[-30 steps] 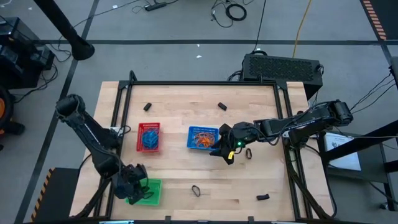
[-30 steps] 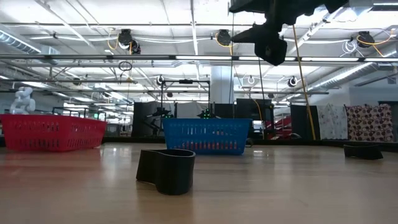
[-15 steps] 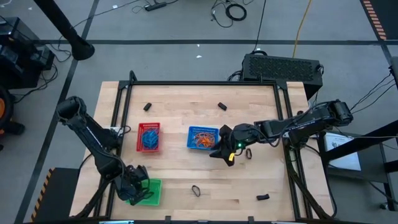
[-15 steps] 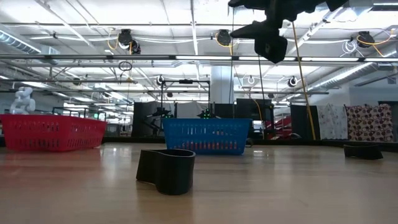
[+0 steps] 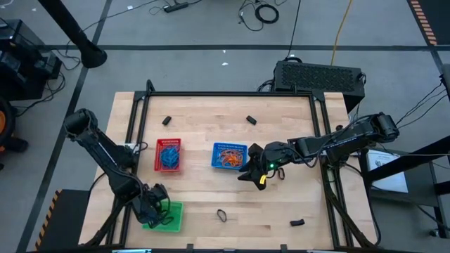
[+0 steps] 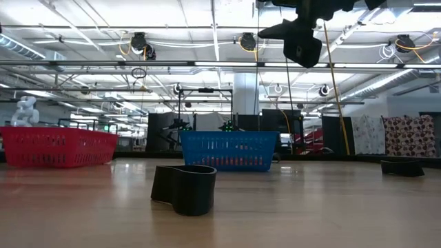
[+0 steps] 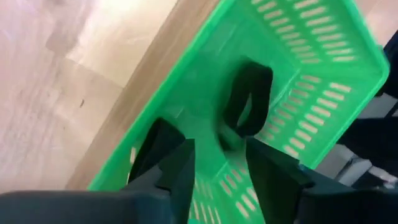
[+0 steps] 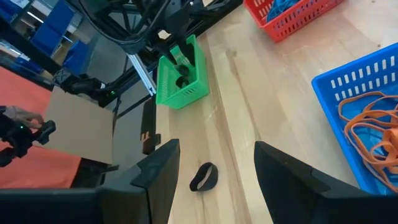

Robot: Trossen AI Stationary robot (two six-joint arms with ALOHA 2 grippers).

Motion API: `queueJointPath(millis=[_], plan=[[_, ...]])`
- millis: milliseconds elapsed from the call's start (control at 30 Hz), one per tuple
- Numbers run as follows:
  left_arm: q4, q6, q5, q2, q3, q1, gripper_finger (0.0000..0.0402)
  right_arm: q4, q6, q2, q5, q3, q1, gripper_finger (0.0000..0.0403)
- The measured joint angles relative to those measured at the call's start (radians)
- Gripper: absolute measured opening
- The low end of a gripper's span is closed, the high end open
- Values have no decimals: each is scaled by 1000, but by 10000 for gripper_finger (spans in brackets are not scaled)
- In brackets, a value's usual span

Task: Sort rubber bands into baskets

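A black rubber band loop (image 7: 249, 99) lies on the floor of the green plastic mesh basket (image 5: 167, 216), which sits at the table's near left corner, close to the wooden edge. The left gripper (image 7: 217, 165) hangs just above that basket's inside, its two dark fingers apart with nothing between them; the left wrist view shows this band. The red mesh basket (image 5: 169, 154) holds blue bands (image 5: 169, 159) and the blue mesh basket (image 5: 229, 155) holds orange bands (image 8: 373, 127); the two stand side by side mid-table with bare wood between them. The right gripper (image 5: 254, 173) hovers just beside the blue basket's near right corner, fingers spread and empty. Loose black bands lie well apart on the light wooden table (image 5: 211, 112): one (image 5: 222, 215) near the front edge, one (image 5: 297, 223) toward the near right corner, two (image 5: 166, 121) (image 5: 251, 119) at the far side, and another (image 5: 280, 173) just beside the right gripper. Wide open wood lies between them. The low view shows the front band (image 6: 184, 187) resting on its rim, and the high view shows its open loop from above.
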Motion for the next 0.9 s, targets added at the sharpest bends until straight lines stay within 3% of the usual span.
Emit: queueJointPath(millis=[300, 533, 700, 900], plan=[[20, 126, 49, -3, 0, 51, 168, -1, 29, 0, 0, 0, 8, 199], [203, 330, 1, -21, 0, 144, 168, -1, 47, 0, 0, 0, 37, 199], [371, 579, -63, -19, 0, 237, 168, 3, 65, 0, 3, 0, 64, 199], [579, 1078, -184, 14, 2, 321, 168, 4, 138, 0, 8, 0, 89, 199]])
